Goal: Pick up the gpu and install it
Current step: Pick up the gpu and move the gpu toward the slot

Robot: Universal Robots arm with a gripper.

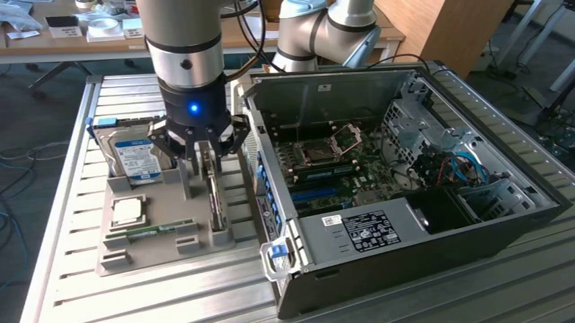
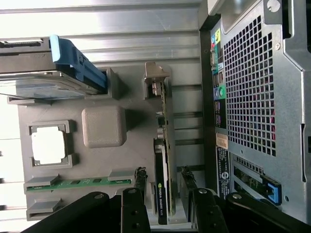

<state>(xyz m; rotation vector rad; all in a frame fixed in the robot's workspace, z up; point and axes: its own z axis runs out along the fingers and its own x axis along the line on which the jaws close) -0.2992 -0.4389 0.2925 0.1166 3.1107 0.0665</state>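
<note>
The gpu [image 1: 215, 198] is a thin dark card that stands on its edge in a slot of the grey holder tray [image 1: 153, 254]. My gripper [image 1: 209, 156] hangs straight over it, fingers pointing down. In the wrist view the gpu [image 2: 164, 194] runs between my two fingers, one finger [image 2: 140, 178] on one side and the other finger [image 2: 187, 180] on the far side. A narrow gap shows on each side, so the gripper [image 2: 164, 177] is open around the card without clamping it. The card's metal bracket [image 2: 156, 77] sits at the far end.
The open computer case [image 1: 404, 168] lies at the exterior view's right, close beside the tray, its motherboard [image 1: 332, 168] exposed. On the tray are a hard drive [image 1: 134, 158] with a blue-white label, a processor chip [image 1: 128, 210] and a green memory stick [image 1: 153, 231]. All rest on a ribbed metal table [image 1: 117, 296].
</note>
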